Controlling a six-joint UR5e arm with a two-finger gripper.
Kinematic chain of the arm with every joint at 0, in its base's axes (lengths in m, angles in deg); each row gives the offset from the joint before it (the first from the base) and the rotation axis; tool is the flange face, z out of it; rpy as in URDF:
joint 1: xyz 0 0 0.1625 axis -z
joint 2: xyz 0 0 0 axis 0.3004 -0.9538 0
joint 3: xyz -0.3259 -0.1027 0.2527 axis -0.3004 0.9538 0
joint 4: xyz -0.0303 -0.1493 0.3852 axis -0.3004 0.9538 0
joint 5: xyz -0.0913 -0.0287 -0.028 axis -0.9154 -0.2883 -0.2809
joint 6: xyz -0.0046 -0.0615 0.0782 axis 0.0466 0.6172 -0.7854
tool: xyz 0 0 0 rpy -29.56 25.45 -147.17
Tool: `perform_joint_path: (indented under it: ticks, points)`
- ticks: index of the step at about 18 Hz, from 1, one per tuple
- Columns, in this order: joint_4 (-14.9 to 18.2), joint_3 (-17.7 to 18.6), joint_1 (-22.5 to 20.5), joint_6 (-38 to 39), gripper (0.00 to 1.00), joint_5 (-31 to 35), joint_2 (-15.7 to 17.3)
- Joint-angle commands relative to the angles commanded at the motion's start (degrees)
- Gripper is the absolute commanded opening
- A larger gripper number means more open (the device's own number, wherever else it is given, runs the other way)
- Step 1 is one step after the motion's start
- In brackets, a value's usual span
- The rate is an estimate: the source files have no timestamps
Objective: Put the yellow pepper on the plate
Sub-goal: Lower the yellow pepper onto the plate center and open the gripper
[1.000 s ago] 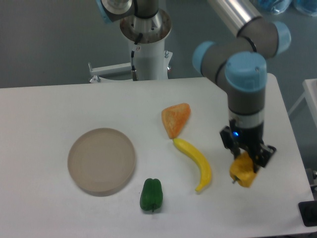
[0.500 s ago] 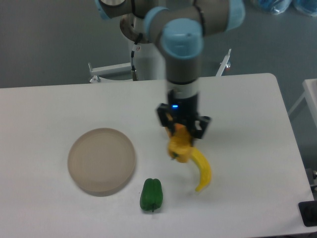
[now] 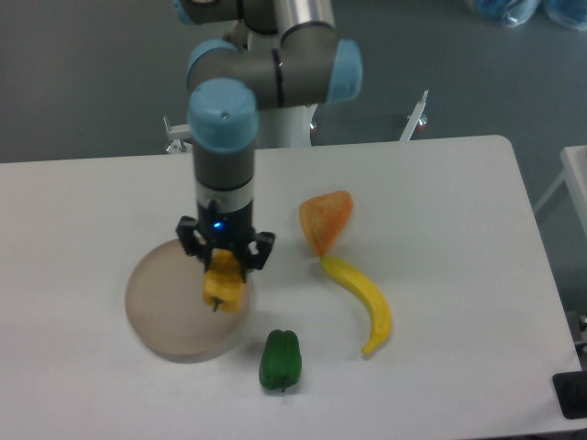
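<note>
We see the two-finger pincer (image 3: 225, 267) clenched on the small lobed yellow-orange pepper (image 3: 224, 288), which hangs stem-down over the right part of the round beige-tan plate (image 3: 167, 298); whether it touches the plate we cannot tell. The pointing-down grip suits a straight release, well apart from the green pepper (image 3: 280, 359) on the white table (image 3: 83, 211).

Single fixed view, set high opposite the robot base (image 3: 275, 110), looking down at a steep angle across the white surface (image 3: 459, 183); moderately near, far and right edges visible.
</note>
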Motion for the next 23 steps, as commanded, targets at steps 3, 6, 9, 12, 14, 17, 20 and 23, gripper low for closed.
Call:
perform_joint_path:
  ticks: [3,6,9,12,14,17,20,23]
  points:
    - [-6.5,4.5,0.8,-0.2,0.40,0.0,0.2]
    - [-7.2,5.6,1.0,0.0,0.40,0.1,-0.2]
    - [-7.2,6.5,1.6,-0.2,0.41,0.2,-0.5]
    - [-7.5,6.8,1.7,-0.3,0.41,0.4,-1.3]
    - [-7.7,7.2,1.7,-0.4,0.41,0.3,-1.5]
    - [-7.8,7.5,1.8,-0.4,0.41,0.3,-2.0]
    - [-7.8,7.6,1.8,-0.4,0.41,0.3,-1.9]
    - [-7.8,7.7,1.8,-0.8,0.41,0.3,-2.0]
